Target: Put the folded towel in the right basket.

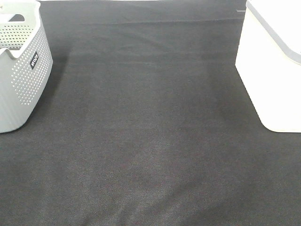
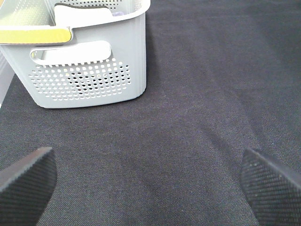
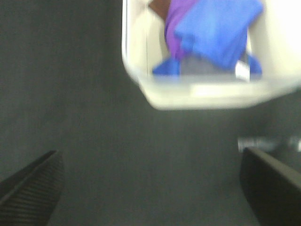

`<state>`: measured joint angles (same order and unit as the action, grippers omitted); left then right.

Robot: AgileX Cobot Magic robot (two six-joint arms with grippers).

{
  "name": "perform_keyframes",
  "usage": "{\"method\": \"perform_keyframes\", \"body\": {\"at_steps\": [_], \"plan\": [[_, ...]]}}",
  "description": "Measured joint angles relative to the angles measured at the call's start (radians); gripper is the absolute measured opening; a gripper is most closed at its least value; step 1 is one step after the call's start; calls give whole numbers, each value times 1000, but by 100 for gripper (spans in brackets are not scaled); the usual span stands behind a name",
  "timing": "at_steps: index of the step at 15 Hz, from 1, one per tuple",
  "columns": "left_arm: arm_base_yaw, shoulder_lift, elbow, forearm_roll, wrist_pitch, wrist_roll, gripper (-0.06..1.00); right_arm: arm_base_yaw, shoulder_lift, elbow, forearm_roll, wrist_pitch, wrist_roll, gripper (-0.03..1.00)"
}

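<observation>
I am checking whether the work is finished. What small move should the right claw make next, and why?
Probably just draw the right claw back a little and stop. Its fingers stand wide apart and empty, blue cloth, likely the towel, lies inside the white basket, and the black table cover shows no towel left to pick up.

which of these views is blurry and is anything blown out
Right wrist view: soft all over, the rim of the white basket washed out, the blue towel in it smeared; left wrist view: sharp, the holes of the grey basket read clearly; exterior high view: fairly sharp, but the white basket's side glares to flat white.
</observation>
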<state>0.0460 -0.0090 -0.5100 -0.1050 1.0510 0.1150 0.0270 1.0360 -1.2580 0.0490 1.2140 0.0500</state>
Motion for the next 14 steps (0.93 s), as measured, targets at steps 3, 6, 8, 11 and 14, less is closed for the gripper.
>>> {"method": "perform_keyframes", "body": {"at_steps": [3, 6, 8, 11, 14], "plan": [[0, 0, 0, 0, 0, 0, 99, 0, -396, 321, 0, 9, 1, 97], [0, 0, 0, 0, 0, 0, 99, 0, -597, 456, -3, 10, 1, 97], [0, 0, 0, 0, 0, 0, 99, 0, -815, 604, -24, 11, 0, 97], [0, 0, 0, 0, 0, 0, 99, 0, -1024, 727, -25, 12, 0, 97], [0, 0, 0, -3, 0, 0, 99, 0, -1039, 762, -29, -3, -25, 97]]}}
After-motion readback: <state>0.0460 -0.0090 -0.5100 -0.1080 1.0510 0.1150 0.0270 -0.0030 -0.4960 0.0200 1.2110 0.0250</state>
